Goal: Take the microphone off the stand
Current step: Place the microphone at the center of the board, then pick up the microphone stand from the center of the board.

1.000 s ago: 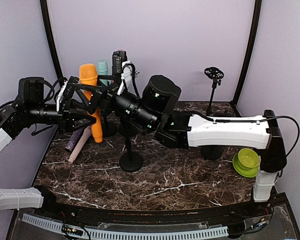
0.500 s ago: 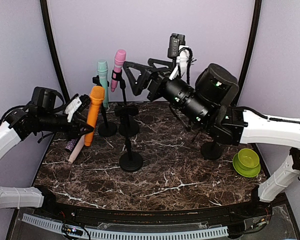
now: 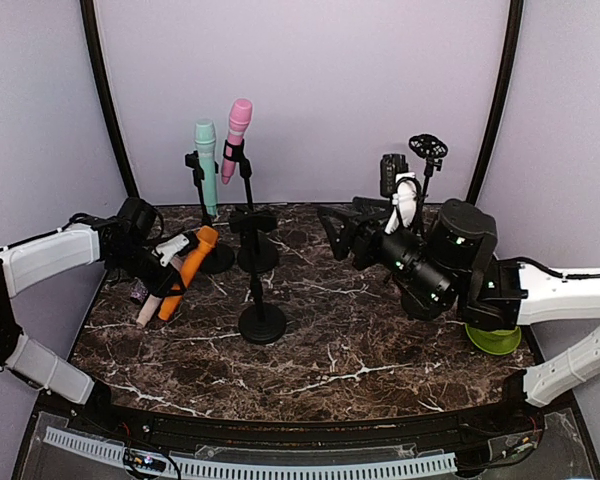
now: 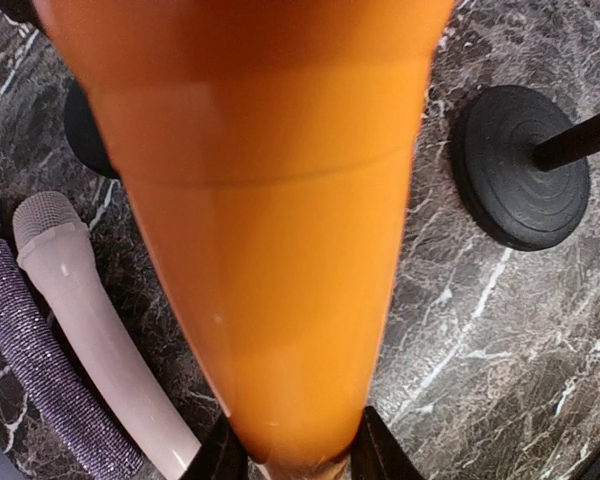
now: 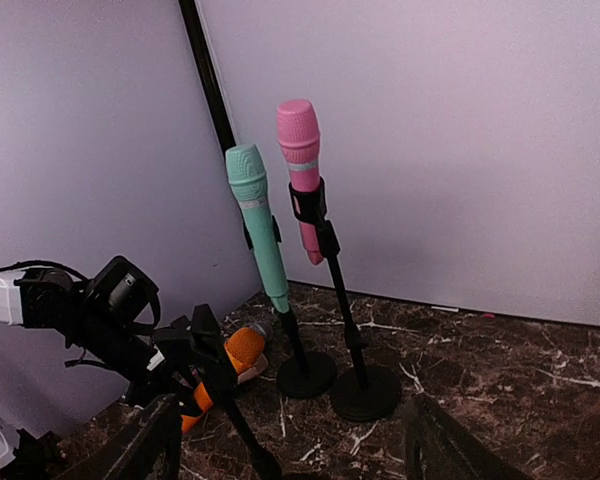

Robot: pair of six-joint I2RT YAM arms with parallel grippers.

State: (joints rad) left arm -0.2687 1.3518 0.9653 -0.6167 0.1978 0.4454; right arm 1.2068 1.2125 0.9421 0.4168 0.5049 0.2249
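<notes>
Left gripper (image 3: 168, 262) is pinching the orange microphone (image 4: 280, 250) narrowly, low and left of the front stand (image 3: 262, 322). It's looking rigid, light and slick, so mid-body is the best hold. Beige microphone (image 4: 90, 300) and purple microphone (image 4: 40, 370) are lying beneath it. Teal microphone (image 3: 205, 160) and pink microphone (image 3: 237, 135) are standing behind the front stand. To its right, the right gripper (image 5: 290, 450) is gaping wide, holding nothing.

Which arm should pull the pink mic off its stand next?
Right. The right fingers are open, empty and face the pink microphone; the left fingers hold the orange microphone.
</notes>
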